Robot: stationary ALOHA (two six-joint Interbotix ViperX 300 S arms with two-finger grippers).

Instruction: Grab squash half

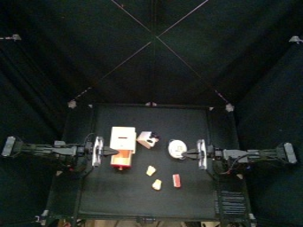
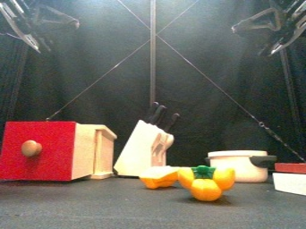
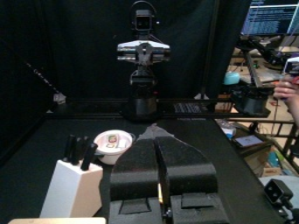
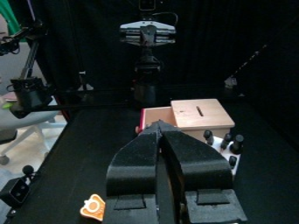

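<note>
left of centre in the top view the left pincer (image 1: 97, 151) sits shut and empty above the black worktop (image 1: 106, 199). lower centre lies the squash half (image 1: 151, 169), a tiny pale-yellow wedge of toy plastic, with a similar yellow bit (image 1: 155, 183) just below. it looks light, stiff and slippery; pinching its flat faces seems safest. right of centre the right pincer (image 1: 203, 152) is shut, empty.

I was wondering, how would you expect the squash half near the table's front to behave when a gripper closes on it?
The squash half looks like a small moulded toy, so probably stiff and light. Its rounded, glossy sides might slip between jaws or let it rock when nudged.
</note>
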